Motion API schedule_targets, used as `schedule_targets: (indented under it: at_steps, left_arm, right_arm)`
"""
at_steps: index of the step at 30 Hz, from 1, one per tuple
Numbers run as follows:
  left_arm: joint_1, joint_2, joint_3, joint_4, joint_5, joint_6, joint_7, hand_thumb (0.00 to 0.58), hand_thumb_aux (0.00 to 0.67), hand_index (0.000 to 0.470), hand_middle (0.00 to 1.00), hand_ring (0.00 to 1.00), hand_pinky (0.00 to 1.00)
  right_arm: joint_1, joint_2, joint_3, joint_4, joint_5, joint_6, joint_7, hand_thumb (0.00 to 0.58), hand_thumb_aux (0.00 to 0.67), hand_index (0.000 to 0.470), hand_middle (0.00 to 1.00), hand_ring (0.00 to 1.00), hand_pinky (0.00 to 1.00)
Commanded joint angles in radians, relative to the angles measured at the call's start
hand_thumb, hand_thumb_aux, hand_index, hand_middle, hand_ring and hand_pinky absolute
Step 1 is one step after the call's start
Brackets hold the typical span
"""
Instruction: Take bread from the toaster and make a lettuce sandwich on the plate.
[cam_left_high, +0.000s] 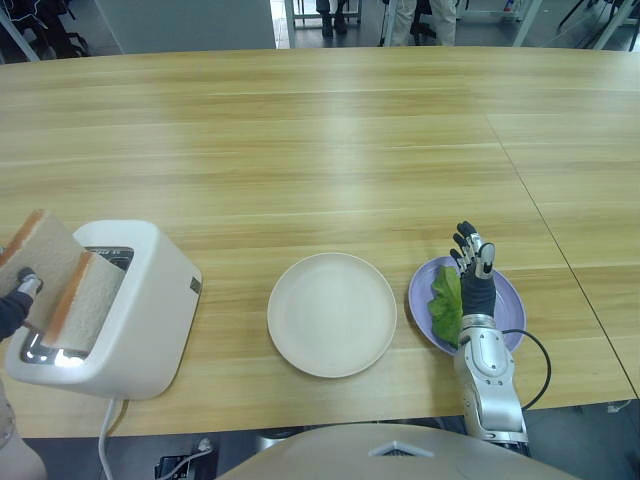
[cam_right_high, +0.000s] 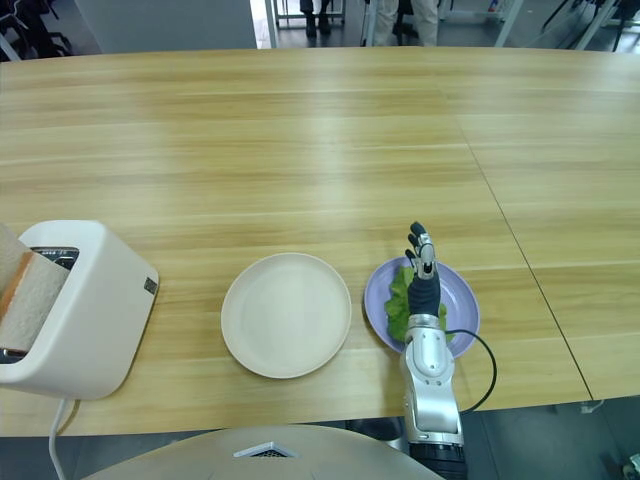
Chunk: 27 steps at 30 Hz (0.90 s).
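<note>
The toaster (cam_left_high: 150, 300) stands at the near left edge of the worktop (cam_left_high: 320, 150), within reach of the left arm. Two slices of bread stand up out of its top. The outer slice (cam_left_high: 45, 250) rises higher and leans away from the toaster, while the inner slice (cam_left_high: 92, 298) sits lower in its slot. The left hand (cam_left_high: 14, 305) is against the outer slice at the picture's edge. That is probably why this slice stands so high and tilted, but most of the hand is cut off, so it cannot be told whether it has the slice in a real grip.

The cream plate (cam_left_high: 330, 315) lies in the middle, just in front of the robot and between the toaster and the lettuce. Either arm can bring its part there, and nothing lies on it yet, so the sandwich is not begun.

Just to its right, close but apart, is the purple plate (cam_left_high: 512, 300), which holds the green lettuce (cam_left_high: 445, 305) on its left half. The right hand (cam_left_high: 477, 280) is above this plate beside the leaf, stretched out flat and holding nothing. It looks placed to take the lettuce once bread is down.
</note>
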Motion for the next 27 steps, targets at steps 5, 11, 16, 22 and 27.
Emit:
schedule_targets:
  at_steps: [5,11,16,22,27]
  left_arm:
    - [-0.057,0.008,0.059,-0.033,-0.067,0.018,0.002,0.58,0.67,0.46,1.0,1.0,1.0]
    - [-0.113,0.0,0.078,-0.062,-0.114,0.012,0.014,0.58,0.67,0.46,1.0,1.0,1.0]
    - [-0.165,-0.008,0.089,-0.088,-0.196,0.021,0.011,0.58,0.67,0.46,1.0,1.0,1.0]
    - [-0.219,-0.024,0.067,-0.095,-0.342,0.077,-0.038,0.58,0.67,0.46,1.0,1.0,1.0]
    - [-0.292,-0.058,0.018,-0.101,-0.498,0.158,-0.062,0.58,0.67,0.46,1.0,1.0,1.0]
  right_arm:
    - [-0.002,-0.002,0.006,0.012,-0.007,0.013,0.001,0.0,0.0,0.0,0.0,0.0,0.0]
    - [-0.008,0.0,0.009,0.019,-0.007,0.014,0.001,0.0,0.0,0.0,0.0,0.0,0.0]
    - [-0.01,0.001,0.013,0.022,-0.008,0.013,0.0,0.0,0.0,0.0,0.0,0.0,0.0]
    - [-0.009,0.003,0.017,0.022,-0.01,0.011,-0.002,0.0,0.0,0.0,0.0,0.0,0.0]
    - [-0.01,0.004,0.021,0.025,-0.01,0.008,-0.001,0.0,0.0,0.0,0.0,0.0,0.0]
